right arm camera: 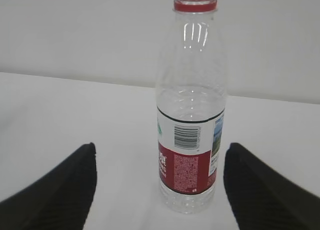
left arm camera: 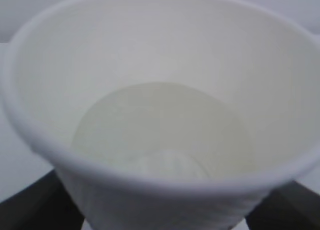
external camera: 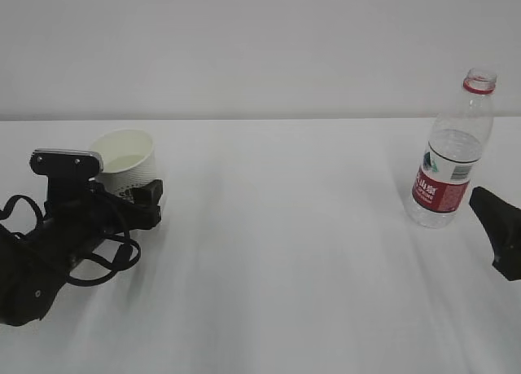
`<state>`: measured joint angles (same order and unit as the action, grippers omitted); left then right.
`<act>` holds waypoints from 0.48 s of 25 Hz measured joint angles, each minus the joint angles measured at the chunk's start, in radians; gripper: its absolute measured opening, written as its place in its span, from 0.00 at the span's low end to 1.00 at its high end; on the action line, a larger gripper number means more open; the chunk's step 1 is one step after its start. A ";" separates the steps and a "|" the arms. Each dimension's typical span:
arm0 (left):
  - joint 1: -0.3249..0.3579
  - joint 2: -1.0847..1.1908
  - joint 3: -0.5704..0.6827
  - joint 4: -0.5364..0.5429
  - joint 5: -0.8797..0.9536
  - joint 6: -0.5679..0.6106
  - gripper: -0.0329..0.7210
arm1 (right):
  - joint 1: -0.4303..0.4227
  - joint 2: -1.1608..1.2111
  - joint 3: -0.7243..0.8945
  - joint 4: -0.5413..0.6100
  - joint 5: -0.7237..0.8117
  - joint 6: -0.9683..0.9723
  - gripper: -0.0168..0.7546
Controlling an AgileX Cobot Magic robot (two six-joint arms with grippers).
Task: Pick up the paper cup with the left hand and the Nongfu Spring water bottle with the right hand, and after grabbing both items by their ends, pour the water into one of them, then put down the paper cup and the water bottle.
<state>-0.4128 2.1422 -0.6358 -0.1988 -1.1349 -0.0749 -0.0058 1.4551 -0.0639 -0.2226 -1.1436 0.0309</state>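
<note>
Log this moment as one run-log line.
left hand: jaws open around paper cup | right hand: jaws open, short of Nongfu Spring water bottle | bottle: upright on table, uncapped | cup: liquid inside

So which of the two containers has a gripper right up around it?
The cup: the left gripper flanks its base. The right gripper sits short of the bottle.

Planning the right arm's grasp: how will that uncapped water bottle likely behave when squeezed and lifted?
The water bottle looks thin and ribbed, so it probably dents. It seems at least half full, likely with some weight. Tall, narrow, uncapped: it may tip or spill.
</note>
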 joint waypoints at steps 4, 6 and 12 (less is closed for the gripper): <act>0.000 0.000 0.000 0.014 -0.002 -0.004 0.91 | 0.000 0.002 0.000 0.000 0.000 0.000 0.79; 0.000 0.000 0.000 0.014 -0.002 -0.006 0.91 | 0.000 0.002 0.000 0.000 0.000 0.000 0.79; 0.000 0.000 0.004 0.014 -0.005 -0.008 0.91 | 0.000 0.002 0.000 0.000 0.000 0.000 0.79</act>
<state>-0.4128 2.1422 -0.6315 -0.1846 -1.1395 -0.0830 -0.0058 1.4567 -0.0639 -0.2226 -1.1436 0.0309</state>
